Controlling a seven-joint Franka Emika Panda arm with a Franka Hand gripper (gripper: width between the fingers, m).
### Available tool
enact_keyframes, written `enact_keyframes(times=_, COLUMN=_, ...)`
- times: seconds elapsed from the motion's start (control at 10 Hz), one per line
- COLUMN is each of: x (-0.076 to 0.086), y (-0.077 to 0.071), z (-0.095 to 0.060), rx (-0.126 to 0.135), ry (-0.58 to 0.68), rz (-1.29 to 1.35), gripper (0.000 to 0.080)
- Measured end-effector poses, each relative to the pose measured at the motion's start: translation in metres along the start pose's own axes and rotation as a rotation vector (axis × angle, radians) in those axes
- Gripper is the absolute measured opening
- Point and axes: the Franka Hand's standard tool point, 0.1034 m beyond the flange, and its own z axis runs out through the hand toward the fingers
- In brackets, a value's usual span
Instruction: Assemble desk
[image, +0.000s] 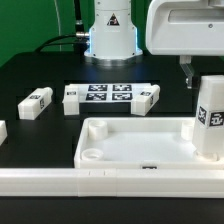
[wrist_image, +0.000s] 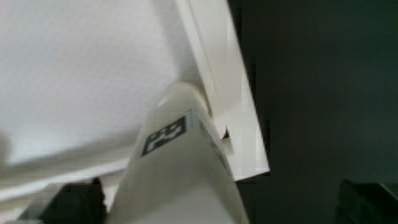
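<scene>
- The desk's tabletop (image: 130, 140) fills the lower centre of the exterior view, rim up. An upright leg (image: 210, 115) stands at its right corner.
- Loose legs (image: 35, 102) lie middle left, and two flank the marker board (image: 108, 95).
- We judge the upright leg may be only loosely seated, so a brush from the arm could tip it.
- The gripper (image: 186, 68) hangs upper right, above and behind that leg, pointing down. Its jaws are wide apart and hold nothing.
</scene>
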Motion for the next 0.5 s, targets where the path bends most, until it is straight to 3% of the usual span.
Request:
enact_keyframes(times=0.4, x=0.0040, y=0.0066, z=-0.0007, rx=-0.001, ry=0.003, rz=-0.334, gripper=0.0649)
enact_keyframes(times=0.5, x=0.0048, y=0.0085, z=-0.0008, rx=-0.001, ry=0.003, rz=-0.382, gripper=0.0511)
